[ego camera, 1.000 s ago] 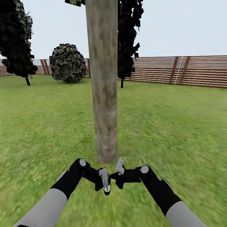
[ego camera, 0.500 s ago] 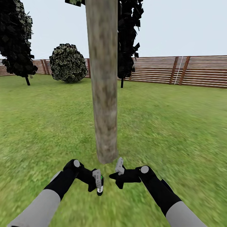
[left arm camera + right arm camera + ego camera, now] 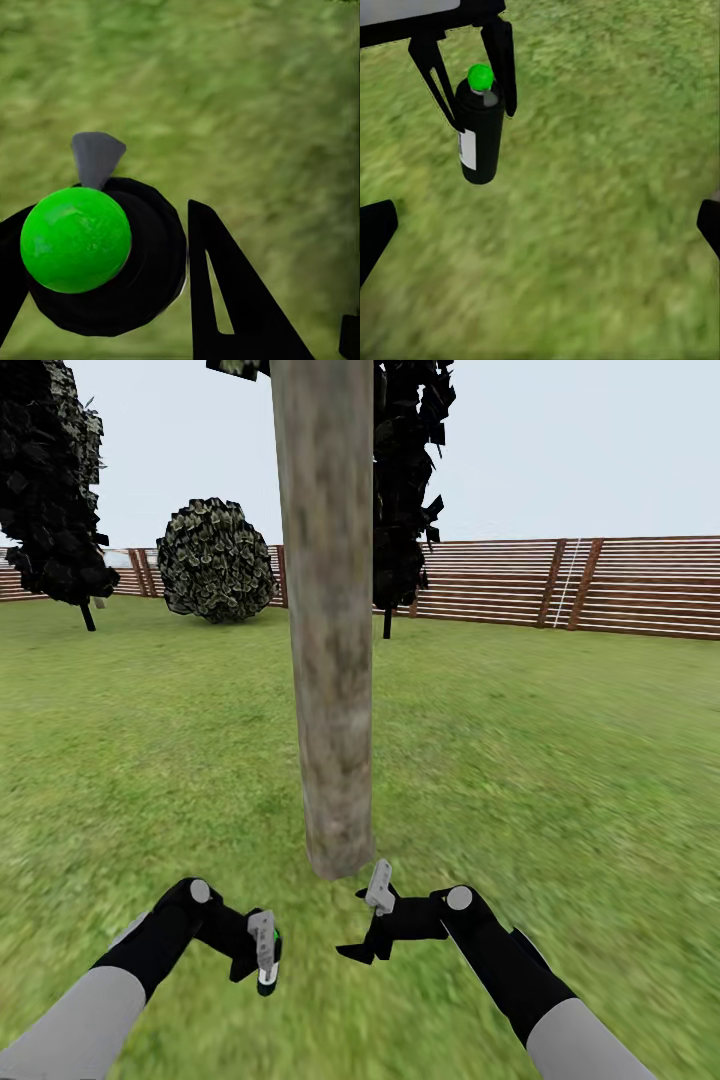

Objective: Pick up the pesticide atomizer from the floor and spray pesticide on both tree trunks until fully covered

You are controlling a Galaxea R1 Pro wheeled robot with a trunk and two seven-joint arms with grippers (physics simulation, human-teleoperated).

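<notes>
The thick grey-brown mottled tree trunk [image 3: 332, 660] rises straight ahead, its base just beyond my hands. My left gripper [image 3: 265, 960] is low and left of the trunk base, shut on the pesticide atomizer [image 3: 270, 985], a small dark bottle with a green cap. The left wrist view looks down on the atomizer's green cap [image 3: 75, 240] between the black fingers [image 3: 232, 300]. In the right wrist view the atomizer [image 3: 480, 139] hangs upright over the grass in the left gripper [image 3: 484, 112]. My right gripper [image 3: 370, 920] is open and empty, in front of the trunk base.
Green lawn [image 3: 560, 760] stretches all around. A brown slatted fence [image 3: 600, 585] runs along the back. A round bush [image 3: 215, 560] and a dark-crowned tree [image 3: 50, 480] stand far left, and another dark crown [image 3: 410, 470] shows behind the trunk.
My left arm has carried the atomizer left and back toward me, away from the trunk base. The right arm has stayed in place, its gripper opening wide.
</notes>
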